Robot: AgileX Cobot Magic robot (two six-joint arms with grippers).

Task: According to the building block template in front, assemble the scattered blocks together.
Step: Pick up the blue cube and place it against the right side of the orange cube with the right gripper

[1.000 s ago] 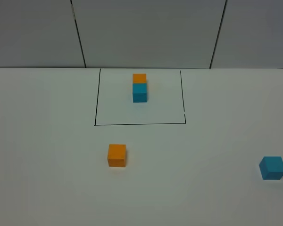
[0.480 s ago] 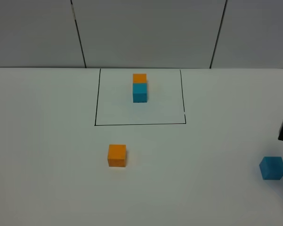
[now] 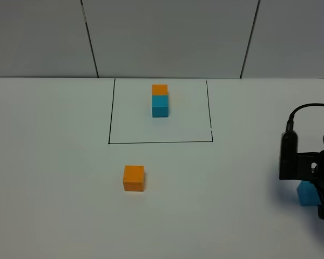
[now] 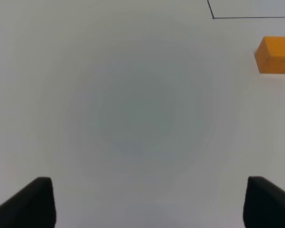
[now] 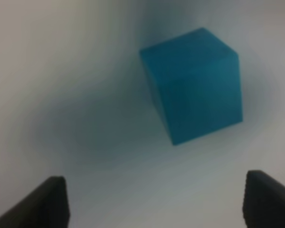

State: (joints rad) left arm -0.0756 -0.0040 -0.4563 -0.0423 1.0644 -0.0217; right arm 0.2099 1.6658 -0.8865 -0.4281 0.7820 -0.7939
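Hovering over the matte teal cube (image 5: 194, 85), your right claw (image 5: 154, 202) was spread wide, gripping nothing. From up high, that cube was half hidden behind the arm, near the counter's (image 3: 54, 205) right edge. The orange cube (image 3: 133, 178) sat alone just outside the black-framed template (image 3: 160, 100). Your left claw (image 4: 149, 204) gaped empty too.

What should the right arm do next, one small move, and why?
Probably ease the right pincer forward and down until its fingers straddle the teal cube. The pincer is open, and the right wrist view shows the cube ahead of the fingertips, not yet between them.
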